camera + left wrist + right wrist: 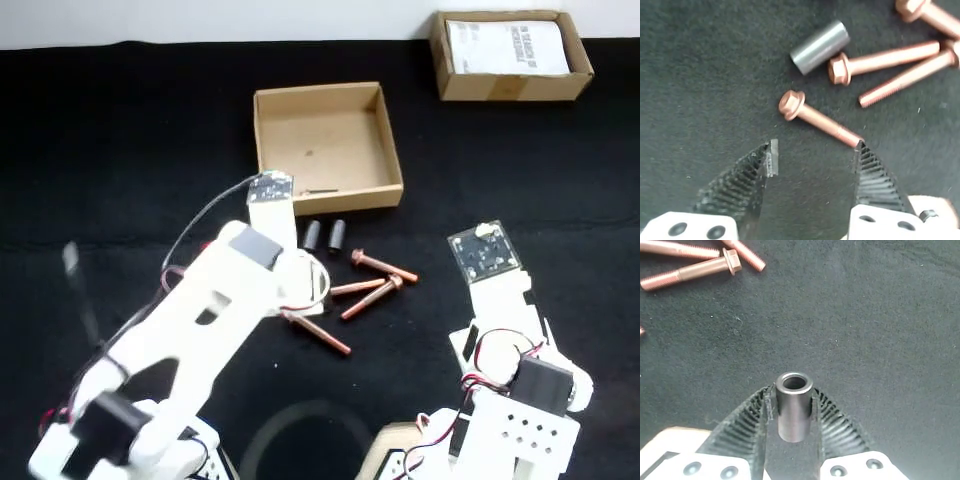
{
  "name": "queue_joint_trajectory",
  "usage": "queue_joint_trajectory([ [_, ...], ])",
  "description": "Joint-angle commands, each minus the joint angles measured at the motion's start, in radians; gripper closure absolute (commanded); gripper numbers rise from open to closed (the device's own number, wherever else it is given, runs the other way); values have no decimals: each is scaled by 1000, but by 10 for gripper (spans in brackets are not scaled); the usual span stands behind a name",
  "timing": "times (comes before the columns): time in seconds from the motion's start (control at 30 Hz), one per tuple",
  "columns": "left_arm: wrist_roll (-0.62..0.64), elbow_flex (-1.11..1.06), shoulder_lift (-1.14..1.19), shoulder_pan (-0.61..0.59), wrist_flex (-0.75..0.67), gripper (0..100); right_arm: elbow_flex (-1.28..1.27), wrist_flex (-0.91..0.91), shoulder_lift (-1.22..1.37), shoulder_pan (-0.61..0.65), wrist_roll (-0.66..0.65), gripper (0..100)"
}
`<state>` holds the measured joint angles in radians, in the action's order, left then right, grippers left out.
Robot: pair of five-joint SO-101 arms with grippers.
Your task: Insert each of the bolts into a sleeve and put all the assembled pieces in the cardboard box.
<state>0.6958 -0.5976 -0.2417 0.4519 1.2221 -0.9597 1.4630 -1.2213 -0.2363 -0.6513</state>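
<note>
Four copper flanged hex bolts [370,298] lie flat, loosely clustered, on the black bench [120,120] near the open cardboard box [330,200]. Two dark sleeves [311,235] lie beside its front wall. A third sleeve [794,407], bore visible, is clamped in the right hand [792,391].

black table [120,130] carries an open cardboard box [330,199], a second box [510,88], two dark sleeves [312,236] and four copper bolts [384,266].

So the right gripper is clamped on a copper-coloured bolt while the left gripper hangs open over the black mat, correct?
Wrong on one point: the right gripper is clamped on a short dark-grey metal sleeve, as the right wrist view shows. The rest holds.
</note>
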Motion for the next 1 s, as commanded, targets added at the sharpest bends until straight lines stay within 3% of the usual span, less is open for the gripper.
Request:
queue_joint_trajectory([
  [0.0, 32, 88, 113, 8, 0, 771, 4, -16, -13, -15, -12, 991],
  [0.27, 37, 217, 344, 28, 48, 772, -47, -67, -13, -13, -8, 991],
  [0.57, 37, 255, 427, 108, 98, 771, -50, -102, -13, -13, -6, 991],
  [0.97, 35, 259, 558, 38, 18, 809, -50, -110, -13, -16, -11, 991],
])
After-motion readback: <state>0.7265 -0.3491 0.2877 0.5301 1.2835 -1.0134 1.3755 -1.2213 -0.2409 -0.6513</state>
